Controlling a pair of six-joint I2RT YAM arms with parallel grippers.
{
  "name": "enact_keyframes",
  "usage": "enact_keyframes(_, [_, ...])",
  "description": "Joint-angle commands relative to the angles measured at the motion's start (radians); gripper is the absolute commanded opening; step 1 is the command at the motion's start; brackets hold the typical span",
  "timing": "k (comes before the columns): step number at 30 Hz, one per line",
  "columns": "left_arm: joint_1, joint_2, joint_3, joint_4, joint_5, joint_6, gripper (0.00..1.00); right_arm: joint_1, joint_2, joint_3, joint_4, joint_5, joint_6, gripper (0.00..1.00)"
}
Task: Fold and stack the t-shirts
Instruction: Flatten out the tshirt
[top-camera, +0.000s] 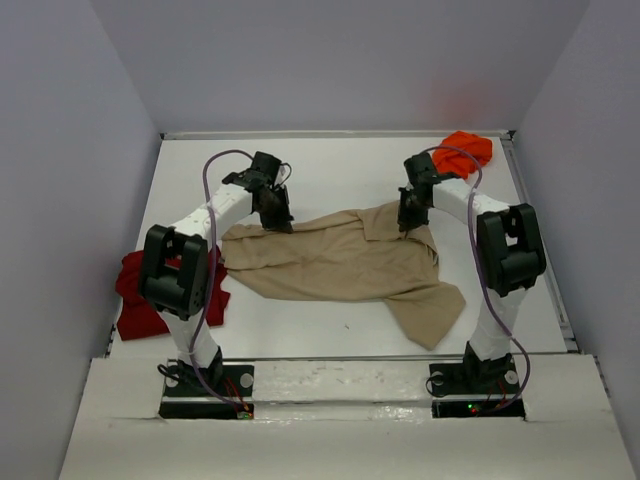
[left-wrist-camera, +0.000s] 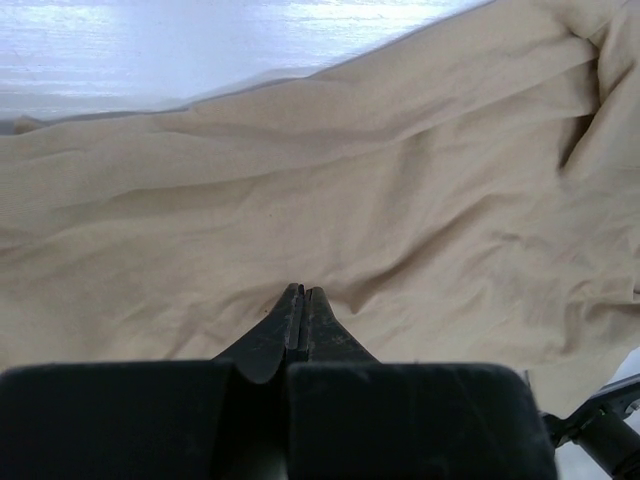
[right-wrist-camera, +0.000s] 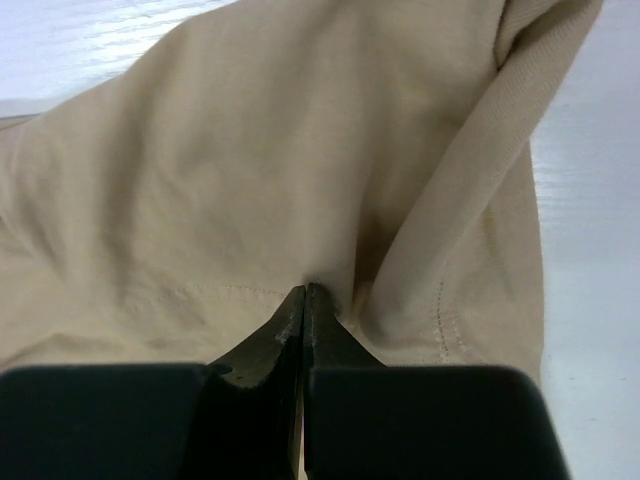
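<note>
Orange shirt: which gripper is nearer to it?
Right. The right gripper pinches the far right edge of the tan shirt, a short way from the orange shirt in the far right corner; the left gripper is at its far left edge, much farther off.

The left arm (top-camera: 215, 212) and right arm (top-camera: 466, 205) are built of white links and black joints; purple cables (top-camera: 206, 178) are looped alongside.

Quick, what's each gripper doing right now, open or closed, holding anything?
Left gripper: closed, empty, above the tan shirt.
Right gripper: closed, pinching the same tan shirt.
</note>
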Motion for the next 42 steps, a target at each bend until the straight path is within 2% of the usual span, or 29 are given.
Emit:
enact_keyframes(1, [0.002,-0.077,0.019,-0.032,-0.008,0.018,0.0,-0.003,0.014,0.024,-0.03,0.117,0.041,0.0])
enact_keyframes(8, [0.006,-0.072,0.016,-0.032,0.0,0.028,0.0,-0.022,-0.021,-0.047,-0.047,0.241,0.081,0.0])
enact_keyframes(11, [0.004,-0.069,0.01,-0.022,0.003,0.032,0.0,-0.022,-0.068,-0.099,0.037,0.104,0.031,0.0])
enact_keyframes(13, [0.004,-0.063,0.004,-0.012,0.012,0.03,0.0,-0.022,-0.09,-0.094,0.057,0.076,0.017,0.0])
enact_keyframes(19, [0.002,-0.034,-0.071,0.041,0.037,0.006,0.0,-0.031,-0.096,-0.036,-0.068,0.296,0.075,0.0])
enact_keyframes(21, [0.004,-0.022,-0.083,0.046,0.031,0.001,0.0,-0.031,-0.085,-0.027,-0.104,0.325,0.087,0.0])
enact_keyframes(26, [0.004,-0.021,-0.082,0.043,0.038,0.007,0.0,-0.031,-0.064,-0.045,-0.18,0.48,0.13,0.0])
enact_keyframes(29, [0.004,-0.041,-0.061,0.026,0.006,0.007,0.0,-0.042,-0.036,-0.051,-0.231,0.632,0.152,0.0])
enact_keyframes(36, [0.002,-0.063,-0.03,-0.003,-0.061,0.018,0.0,-0.051,-0.058,0.01,-0.228,0.714,0.137,0.0])
enact_keyframes(37, [0.002,-0.067,-0.033,-0.003,-0.068,0.018,0.0,-0.051,-0.081,0.031,-0.217,0.708,0.106,0.06])
enact_keyframes(40, [0.004,-0.074,-0.044,0.005,-0.063,0.015,0.0,-0.051,-0.118,0.094,-0.21,0.65,0.052,0.15])
enact_keyframes(41, [0.001,-0.071,-0.045,0.008,-0.058,0.013,0.0,-0.051,-0.145,0.126,-0.205,0.617,0.028,0.22])
enact_keyframes(42, [-0.001,-0.071,-0.048,0.012,-0.055,0.01,0.0,-0.051,-0.16,0.139,-0.201,0.512,0.014,0.24])
